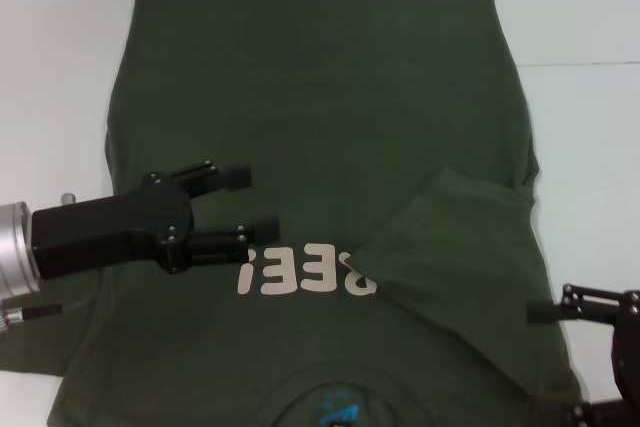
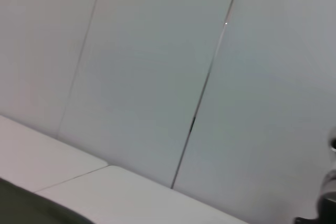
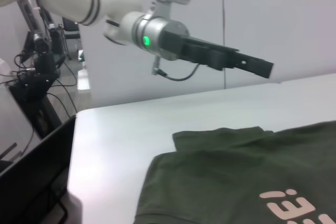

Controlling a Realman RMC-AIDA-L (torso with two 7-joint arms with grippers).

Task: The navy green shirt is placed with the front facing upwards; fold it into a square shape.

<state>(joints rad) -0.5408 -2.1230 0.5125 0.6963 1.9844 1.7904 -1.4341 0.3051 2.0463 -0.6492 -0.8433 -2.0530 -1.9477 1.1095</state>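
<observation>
One sleeve lies folded on the navy green shirt [image 1: 320,147]; my left gripper [image 1: 262,205], jaws wide, hovers centre-left; right gripper [image 1: 545,362], lower right, empty, jaws apart; I judge the left sleeve is next.

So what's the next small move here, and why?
Probably lower the left gripper to the shirt's left sleeve and fold it inward: the right sleeve already lies folded over the chest, while the left gripper hangs open and empty above the cloth.
</observation>
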